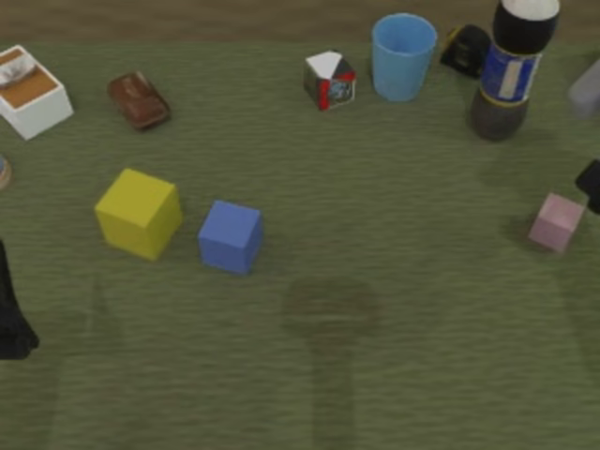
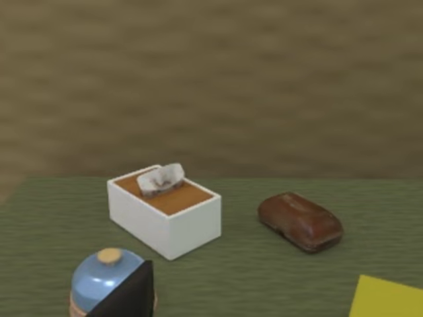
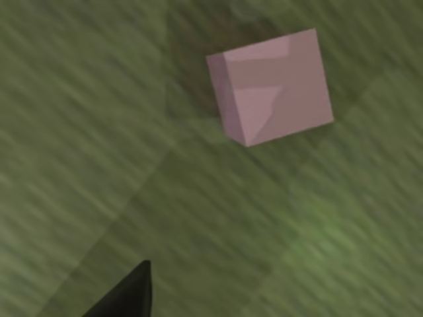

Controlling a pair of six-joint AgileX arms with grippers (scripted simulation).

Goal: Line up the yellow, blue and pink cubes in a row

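The yellow cube [image 1: 139, 213] sits left of centre, and the blue cube [image 1: 230, 236] stands just to its right with a small gap; a corner of the yellow cube [image 2: 386, 298] shows in the left wrist view. Far off at the right edge lies the pink cube [image 1: 556, 222] [image 3: 271, 86], alone on the green mat. My right gripper [image 1: 591, 185] hovers just beyond and above it, open, one dark fingertip [image 3: 129, 294] showing, nothing held. My left gripper [image 1: 14, 323] is parked at the left edge, open and empty, one fingertip [image 2: 129, 294] visible.
Along the back stand a white tissue box [image 1: 31, 91], a brown mouse-shaped object [image 1: 139, 99], a small printed box [image 1: 329, 80], a light-blue cup [image 1: 403, 56], a black item [image 1: 466, 49] and a tall bottle [image 1: 511, 70]. A blue bell [image 2: 106, 277] sits by the left edge.
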